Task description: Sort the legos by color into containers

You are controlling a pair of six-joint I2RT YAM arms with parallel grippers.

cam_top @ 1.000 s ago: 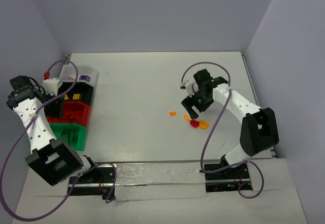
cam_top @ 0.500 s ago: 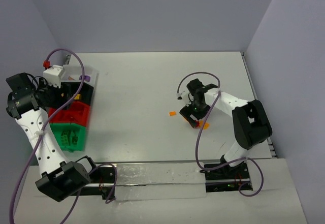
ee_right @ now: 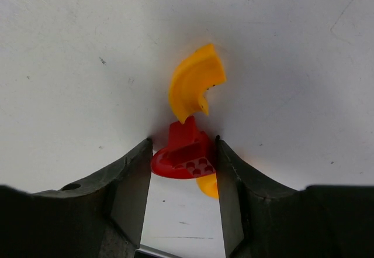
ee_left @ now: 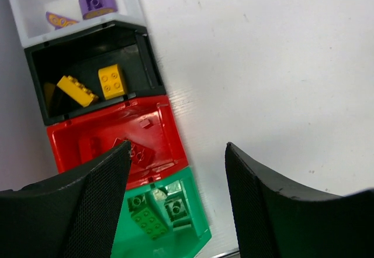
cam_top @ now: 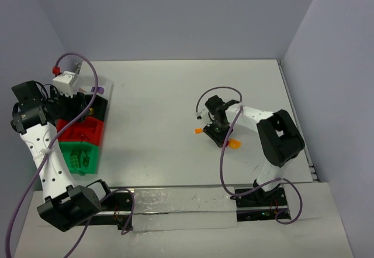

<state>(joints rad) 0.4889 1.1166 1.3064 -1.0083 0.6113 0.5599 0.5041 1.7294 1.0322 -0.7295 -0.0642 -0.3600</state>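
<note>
Red lego (ee_right: 186, 152): one, on table (ee_right: 70, 47), pinched by right gripper (ee_right: 182, 155) | orange legos (ee_right: 196, 85): three, two at its 12 and 5 o'clock | left gripper (ee_left: 177, 152): spread above four containers (ee_left: 153, 76) | yellow legos (ee_left: 111, 81): two, black container

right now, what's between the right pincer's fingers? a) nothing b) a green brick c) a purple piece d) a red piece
d: the right wrist view shows a red piece sitting in the right pincer, with a finger against each side and a curved orange piece just beyond it.
</note>
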